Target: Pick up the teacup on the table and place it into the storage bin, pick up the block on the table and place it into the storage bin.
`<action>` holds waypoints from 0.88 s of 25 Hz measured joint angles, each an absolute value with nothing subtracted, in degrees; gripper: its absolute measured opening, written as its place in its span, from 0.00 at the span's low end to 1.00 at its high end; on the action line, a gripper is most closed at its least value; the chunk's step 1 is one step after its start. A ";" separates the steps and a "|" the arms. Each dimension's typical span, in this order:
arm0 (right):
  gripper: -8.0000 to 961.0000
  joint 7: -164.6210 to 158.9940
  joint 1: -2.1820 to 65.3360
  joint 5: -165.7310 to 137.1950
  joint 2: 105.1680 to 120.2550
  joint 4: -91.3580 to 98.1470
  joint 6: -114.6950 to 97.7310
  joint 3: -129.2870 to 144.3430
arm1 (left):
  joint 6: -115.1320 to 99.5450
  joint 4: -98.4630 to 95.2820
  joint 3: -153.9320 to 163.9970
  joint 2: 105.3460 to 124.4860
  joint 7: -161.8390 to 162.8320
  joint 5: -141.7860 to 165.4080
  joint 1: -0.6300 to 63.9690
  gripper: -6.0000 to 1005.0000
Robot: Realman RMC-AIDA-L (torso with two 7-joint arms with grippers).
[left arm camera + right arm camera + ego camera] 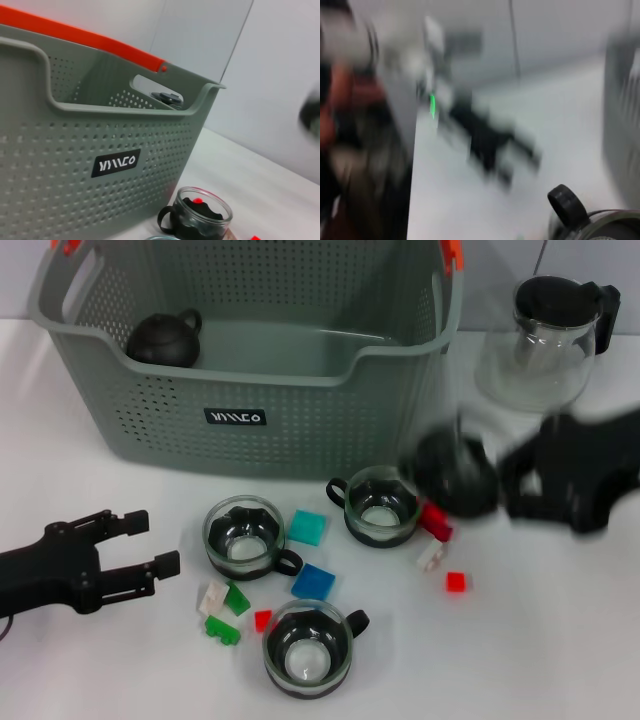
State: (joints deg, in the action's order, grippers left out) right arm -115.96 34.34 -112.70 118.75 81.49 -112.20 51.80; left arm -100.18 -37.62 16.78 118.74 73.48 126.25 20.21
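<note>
The grey-green storage bin [300, 430] stands at the back and holds a black round pot [165, 338]. It fills the left and middle of the left wrist view [75, 190]. Three glass teacups stand in front of it: left [243, 537], middle [380, 505], also in the left wrist view [200, 217], and front [307, 645]. Teal [307, 527], blue [314, 582], red [456, 582], white and green blocks lie among them. My right gripper [500, 480], blurred, is shut on a dark round teacup [455, 475] held above the table by the bin's right corner. My left gripper [150, 542] is open and empty at the left.
A glass teapot [550, 340] with a black lid stands at the back right, beside the bin. A red block [435, 520] and a white block [431, 556] lie just under the held cup. The right wrist view is blurred.
</note>
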 joint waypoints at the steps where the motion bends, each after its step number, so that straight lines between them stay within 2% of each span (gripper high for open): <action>1: 0.07 -116.21 34.66 -110.25 118.88 81.37 -110.63 50.38 | -100.06 -37.62 16.79 118.74 73.47 126.22 20.21 0.84; 5: 0.07 -117.64 36.43 -107.79 119.58 81.04 -101.26 49.61 | -99.81 -37.31 16.76 118.74 73.51 125.96 20.39 0.84; 8: 0.07 -121.06 41.06 -111.23 119.72 77.60 -88.69 52.26 | -99.44 -36.94 16.74 118.73 73.72 125.82 20.72 0.84; 17: 0.07 -130.58 68.13 -128.74 116.82 47.01 -63.85 54.97 | -96.64 -35.58 16.79 118.94 74.60 125.78 21.49 0.84; 19: 0.07 -132.12 73.27 -134.70 117.07 40.13 -58.02 55.19 | -95.66 -35.35 16.78 118.96 74.73 125.77 21.50 0.84; 22: 0.07 -134.40 77.86 -142.00 118.78 34.09 -49.71 56.07 | -94.33 -34.73 16.79 119.10 74.75 125.77 21.55 0.84</action>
State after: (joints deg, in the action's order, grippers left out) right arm -134.40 77.86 -142.00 118.78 34.09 -49.71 56.07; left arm -94.33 -34.73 16.79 119.10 74.75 125.77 21.55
